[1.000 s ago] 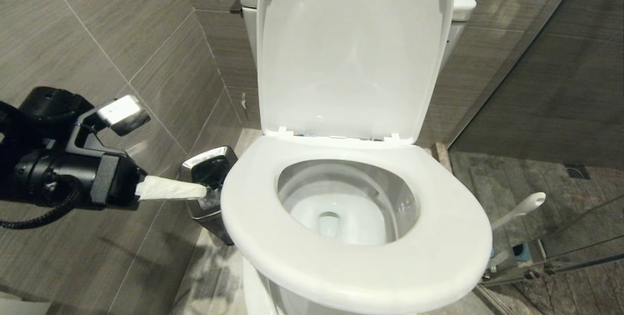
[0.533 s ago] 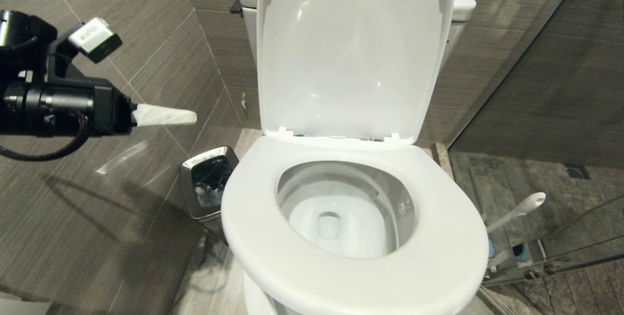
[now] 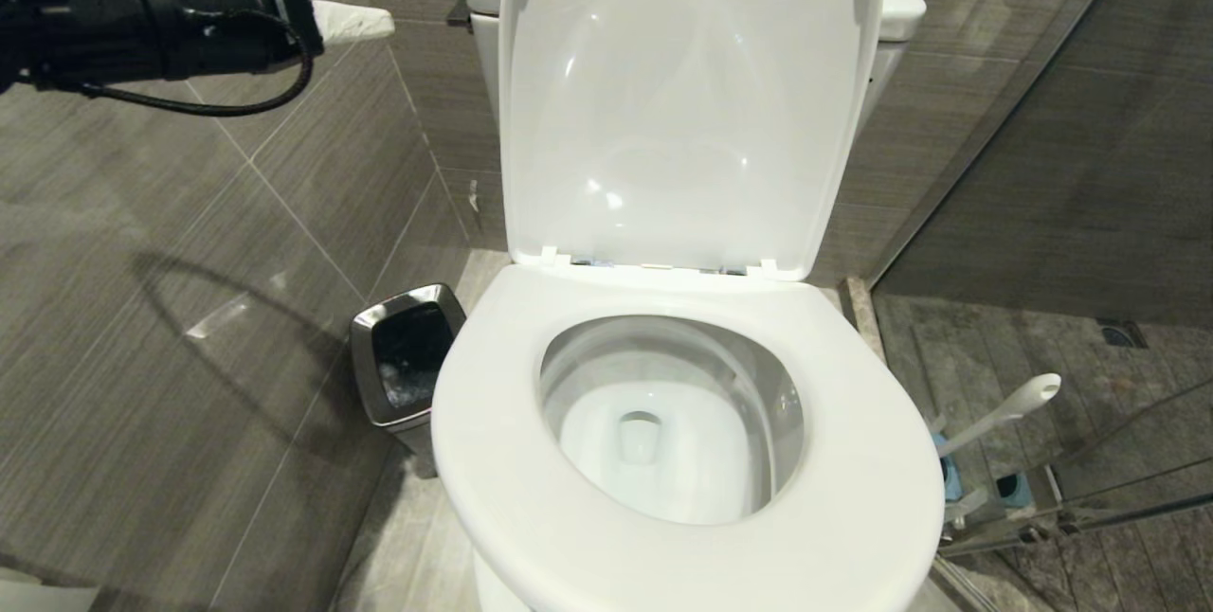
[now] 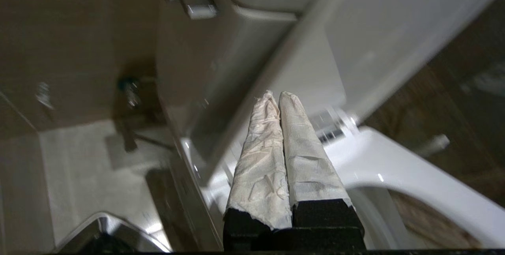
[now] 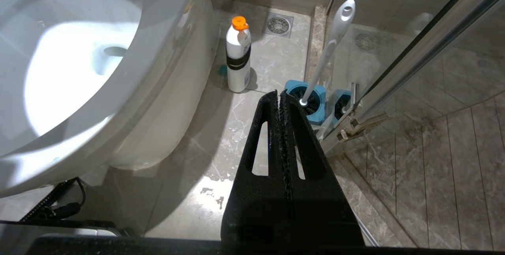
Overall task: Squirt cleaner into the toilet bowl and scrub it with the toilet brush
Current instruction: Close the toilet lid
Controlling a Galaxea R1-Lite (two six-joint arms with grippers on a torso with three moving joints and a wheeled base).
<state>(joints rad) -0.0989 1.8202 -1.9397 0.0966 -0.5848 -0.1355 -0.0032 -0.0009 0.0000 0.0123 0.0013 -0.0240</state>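
Observation:
The toilet bowl [image 3: 588,375] stands open, seat [image 3: 682,546] down and lid [image 3: 682,100] raised; the cleaner itself is the white bottle beside its base. My left gripper [image 3: 384,22] is shut and holds nothing. Its fingers [image 4: 307,156] are wrapped in white paper. It is high up, just left of the cistern's flush lever [image 3: 460,15]. The toilet brush [image 5: 331,45] stands in its blue holder [image 5: 311,103] on the floor right of the toilet, handle [image 3: 1004,413] leaning. My right gripper [image 5: 279,94] is shut and empty, low near that holder.
A small steel bin [image 3: 407,356] sits on the floor left of the bowl by the tiled wall. A white bottle with an orange cap [image 5: 238,55] stands beside the toilet base. A glass shower partition [image 5: 414,49] runs close to the brush holder.
My left arm has moved across from the bin towards the cistern, still shut. The toilet, bin and brush have not moved.

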